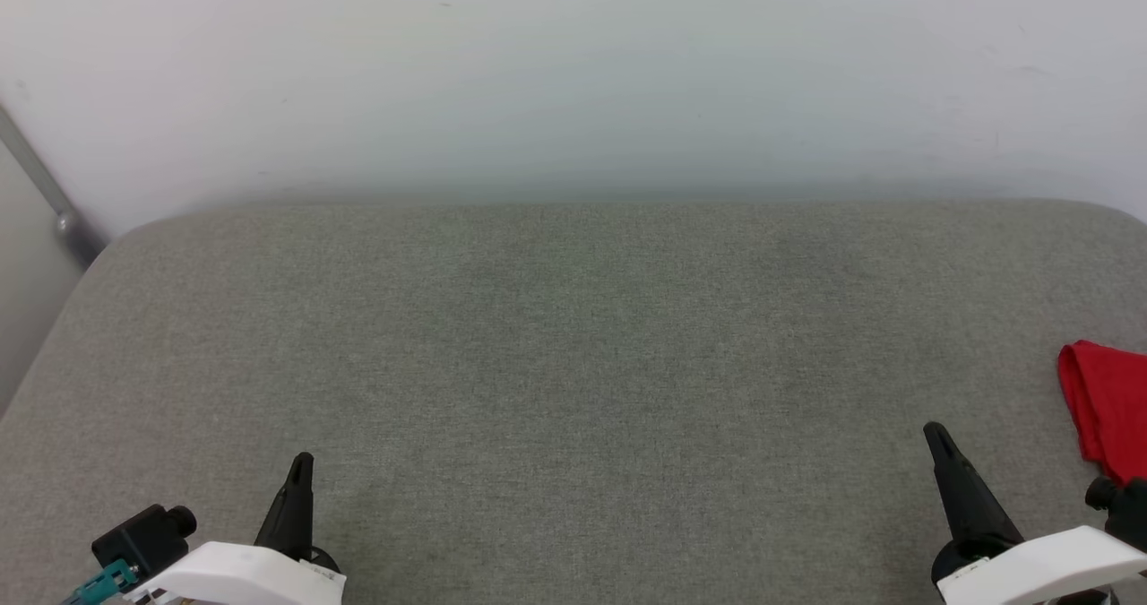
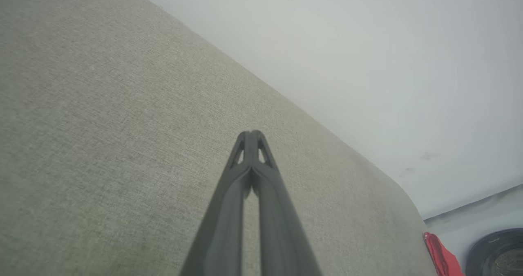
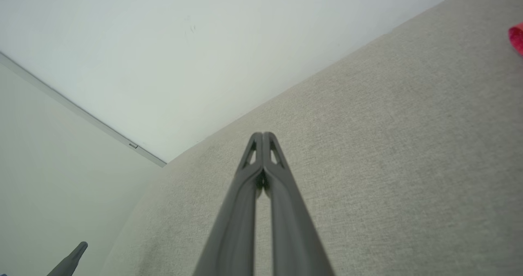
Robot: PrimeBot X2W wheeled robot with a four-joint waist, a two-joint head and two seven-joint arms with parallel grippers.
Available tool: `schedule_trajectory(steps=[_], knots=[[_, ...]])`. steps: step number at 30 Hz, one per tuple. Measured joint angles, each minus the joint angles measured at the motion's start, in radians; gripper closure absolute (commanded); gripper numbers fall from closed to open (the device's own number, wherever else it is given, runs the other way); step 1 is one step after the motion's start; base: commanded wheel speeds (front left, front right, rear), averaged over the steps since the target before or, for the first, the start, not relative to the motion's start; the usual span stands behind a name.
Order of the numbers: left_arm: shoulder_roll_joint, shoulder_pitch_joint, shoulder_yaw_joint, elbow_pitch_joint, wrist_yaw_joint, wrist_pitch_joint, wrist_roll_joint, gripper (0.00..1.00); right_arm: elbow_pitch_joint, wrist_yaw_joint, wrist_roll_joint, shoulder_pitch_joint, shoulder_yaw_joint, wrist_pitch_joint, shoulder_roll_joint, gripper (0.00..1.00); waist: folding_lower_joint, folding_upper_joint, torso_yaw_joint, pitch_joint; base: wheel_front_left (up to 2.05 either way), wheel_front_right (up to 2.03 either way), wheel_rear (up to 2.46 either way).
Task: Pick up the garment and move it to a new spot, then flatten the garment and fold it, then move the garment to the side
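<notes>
A piece of the red garment (image 1: 1107, 417) lies at the far right of the grey cushioned surface (image 1: 573, 363), cut off by the head view's edge. Its sleeves, collar and lettering are out of sight. A red sliver of the garment (image 2: 442, 256) shows at the lower right of the left wrist view, and another bit of the garment (image 3: 517, 37) at the right edge of the right wrist view. My left gripper (image 1: 301, 463) is at the lower left, shut and empty. My right gripper (image 1: 935, 433) is at the lower right, shut and empty, left of the garment and apart from it.
A pale wall (image 1: 573, 67) rises behind the surface. A grey metal pole (image 1: 45, 188) slants at the far left. A dark round object (image 2: 496, 253) sits beyond the surface's corner in the left wrist view.
</notes>
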Motion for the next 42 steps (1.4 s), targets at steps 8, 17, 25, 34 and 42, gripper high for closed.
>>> schedule_trajectory(steps=[8,17,25,34,42], knots=[[-0.023,-0.016,0.029,0.009,-0.017,0.028,-0.084,1.00,0.033,0.000,0.114,-0.025,-0.002,-0.001,-0.002,1.00,0.0000,0.0000,-0.001,0.003,0.00,0.00,0.00],[-0.049,-0.034,0.058,0.018,-0.034,0.056,-0.167,1.00,0.066,0.000,0.231,-0.051,-0.005,-0.005,-0.004,1.00,0.0000,0.0000,-0.002,0.007,0.00,0.00,0.00],[-0.071,-0.045,0.082,0.026,-0.044,0.079,-0.236,1.00,0.091,0.000,0.324,-0.073,-0.007,-0.006,-0.005,1.00,0.0000,0.0000,-0.003,0.011,0.00,0.00,0.00],[-0.091,-0.059,0.109,0.034,-0.061,0.104,-0.310,1.00,0.119,0.000,0.422,-0.093,-0.011,-0.008,-0.005,1.00,0.0000,0.0000,-0.004,0.015,0.00,0.00,0.00],[-0.109,-0.073,0.130,0.040,-0.070,0.123,-0.369,1.00,0.143,0.000,0.502,-0.110,-0.015,-0.008,-0.006,1.00,0.0000,0.0000,-0.005,0.018,0.00,0.00,0.00]])
